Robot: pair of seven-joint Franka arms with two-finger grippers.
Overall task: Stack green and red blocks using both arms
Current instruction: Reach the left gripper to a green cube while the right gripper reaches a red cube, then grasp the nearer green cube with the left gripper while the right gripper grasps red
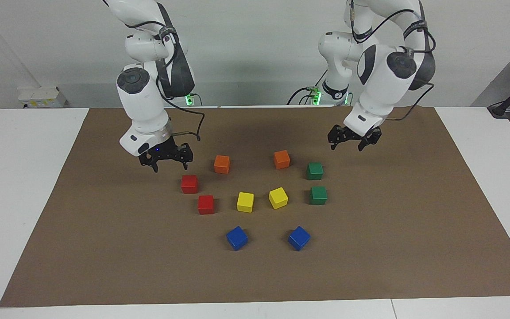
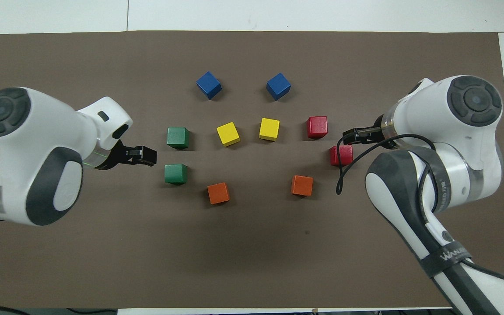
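Both pincers hang above the brown mat [image 1: 414, 248] with their fingers spread apart and nothing between them. My right gripper [image 1: 169, 165] points straight down from a nearly upright forearm, over bare mat just beside the nearer red block [image 1: 189, 184], toward the right arm's end of the table. From overhead its fingertips [image 2: 351, 136] show between the two red blocks, but the facing view puts it clear of both and touching neither. My left gripper [image 1: 348, 144] hangs from a forearm that slants in toward the middle of the table, wrist cocked, over the mat close to the nearer green block [image 1: 314, 171], also in the air.

All four task cubes sit flat on the mat, none stacked. The farther red block [image 1: 206, 204] lies just beside its twin, slightly farther from the robots. The farther green block [image 1: 318, 195] sits close to the nearer green one, toward the left arm's end.

Between the red and green pairs lie two orange cubes [image 1: 222, 164], nearest the robots, then two yellow cubes [image 1: 245, 202] in the middle, and two blue cubes [image 1: 237, 238] farthest out. I see every cube standing apart from its neighbours.
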